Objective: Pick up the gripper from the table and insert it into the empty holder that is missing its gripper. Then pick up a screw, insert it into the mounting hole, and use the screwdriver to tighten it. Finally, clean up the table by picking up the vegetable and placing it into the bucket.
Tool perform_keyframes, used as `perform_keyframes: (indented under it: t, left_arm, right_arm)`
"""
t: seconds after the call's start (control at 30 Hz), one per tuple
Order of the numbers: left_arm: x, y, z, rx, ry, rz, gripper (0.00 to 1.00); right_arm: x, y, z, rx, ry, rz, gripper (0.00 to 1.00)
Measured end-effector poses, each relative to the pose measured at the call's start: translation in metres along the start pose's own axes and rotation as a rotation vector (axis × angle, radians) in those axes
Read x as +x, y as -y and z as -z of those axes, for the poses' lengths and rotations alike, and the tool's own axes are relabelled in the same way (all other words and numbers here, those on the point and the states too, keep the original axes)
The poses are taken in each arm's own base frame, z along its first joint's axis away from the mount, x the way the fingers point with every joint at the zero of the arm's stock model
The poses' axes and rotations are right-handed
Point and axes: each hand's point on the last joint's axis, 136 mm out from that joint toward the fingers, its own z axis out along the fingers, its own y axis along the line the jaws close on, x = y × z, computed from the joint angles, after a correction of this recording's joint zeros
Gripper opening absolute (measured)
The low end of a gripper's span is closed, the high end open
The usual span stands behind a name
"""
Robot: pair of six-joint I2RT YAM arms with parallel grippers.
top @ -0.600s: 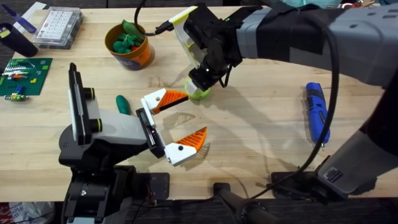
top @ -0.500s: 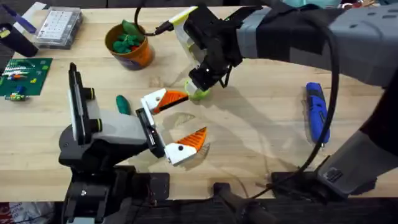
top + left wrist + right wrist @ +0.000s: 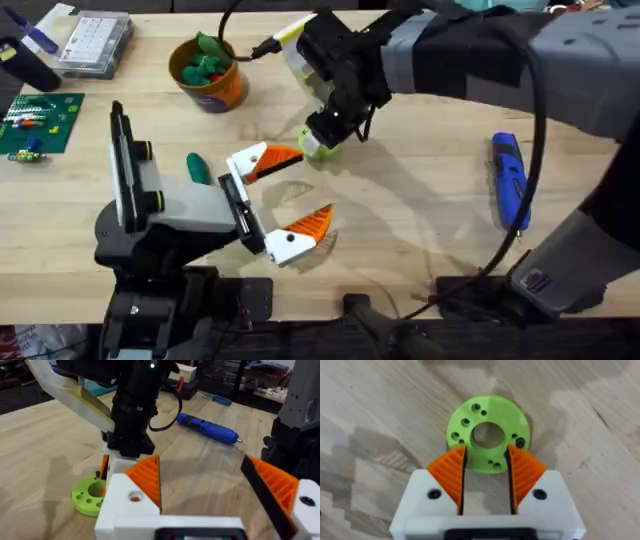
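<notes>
My left gripper [image 3: 315, 183] [image 3: 200, 467] stands open well above the table. Both of its white wedge fingers with orange ribbed tips sit on the black holder bar [image 3: 240, 205]. One of them is the task's gripper [image 3: 262, 160]. My right gripper [image 3: 320, 138] [image 3: 487, 452] is open, pointing down at a flat lime-green ring [image 3: 487, 432] [image 3: 90, 497], with its fingertips [image 3: 451, 467] over the ring's near edge. The dark green vegetable [image 3: 198, 167] lies beside the left gripper body. The orange bucket [image 3: 212, 78] stands at the back left. The blue screwdriver [image 3: 510, 180] [image 3: 207, 427] lies at the right.
A clear compartment box [image 3: 93, 40] and a green studded board [image 3: 35, 120] sit at the far left. Green pieces lie in the bucket. The right arm stretches across the back of the table. Bare wood lies between the left gripper and the screwdriver.
</notes>
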Motion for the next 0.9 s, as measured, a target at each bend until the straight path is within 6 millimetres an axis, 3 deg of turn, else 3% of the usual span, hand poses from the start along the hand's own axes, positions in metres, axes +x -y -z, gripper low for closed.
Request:
perform_keyframes:
  t: [0.2, 0.43, 0.57, 0.7, 0.9]
  left_arm:
    - [0.000, 0.000, 0.000, 0.000, 0.000, 0.000, 0.988]
    - [0.000, 0.000, 0.000, 0.000, 0.000, 0.000, 0.987]
    - [0.000, 0.000, 0.000, 0.000, 0.000, 0.000, 0.986]
    - [0.000, 0.000, 0.000, 0.000, 0.000, 0.000, 0.985]
    - [0.000, 0.000, 0.000, 0.000, 0.000, 0.000, 0.986]
  right_arm:
    - [0.017, -0.002, 0.015, -0.001, -0.052, -0.006, 0.432]
    - [0.015, -0.009, 0.084, 0.000, 0.066, 0.007, 0.432]
    - [0.017, -0.011, 0.109, 0.000, 0.143, 0.014, 0.432]
    - [0.039, -0.011, 0.103, 0.000, 0.142, 0.014, 0.432]
    - [0.058, 0.002, 0.069, 0.052, 0.125, -0.008, 0.432]
